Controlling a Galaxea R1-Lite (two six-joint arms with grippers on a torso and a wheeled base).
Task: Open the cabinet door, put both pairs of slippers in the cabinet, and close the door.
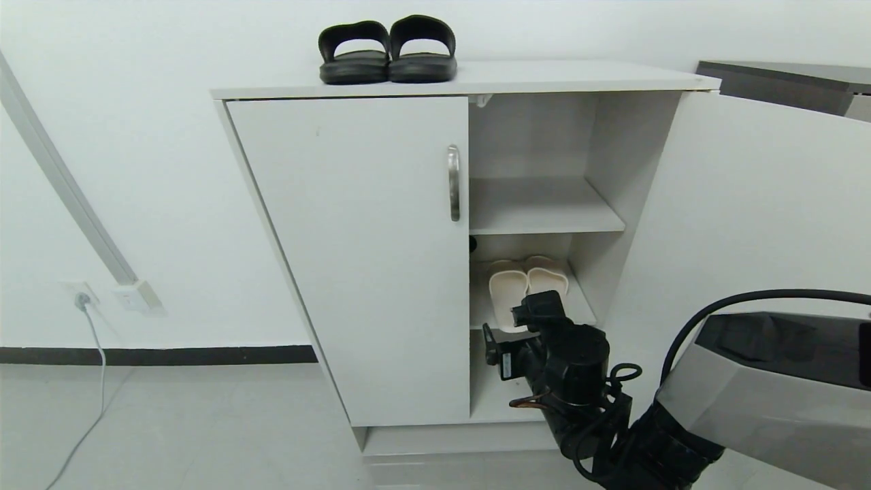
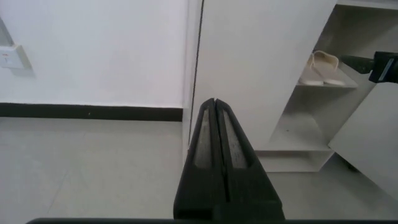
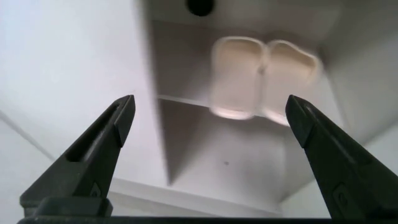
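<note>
Cabinet (image 1: 578, 75) stands against the wall. Its left door (image 1: 347, 258) is closed and its right door (image 1: 748, 204) is swung wide.

Black slippers (image 1: 388, 51) sit side by side on the cabinet top, touching, toes toward the wall. Cream slippers (image 1: 517, 282) are already inside on the middle shelf of the right compartment, paired and set at the front edge.

Right hand (image 3: 209, 106) hangs in front of the open compartment, just below and outside the cream pair, spread wide and holding nothing. Left hand (image 2: 214, 109) is well above the floor on the closed-door side, fingers pressed together, empty.

Judgement: one pair is stowed, so the black pair comes next, then the door.

- Draw the right hand straight back out of the opening first, so it clears the shelf lip and the edge of the closed door.
- Lift it above the cabinet top and come at the black pair from the front.
- Pinch across the two inner walls where the slippers touch, so both travel as one.
- Keep them level. The upper shelf (image 1: 544, 207) looks like the natural spot.
- Risk: a one-sided grip would drop the second slipper behind the open door.
</note>
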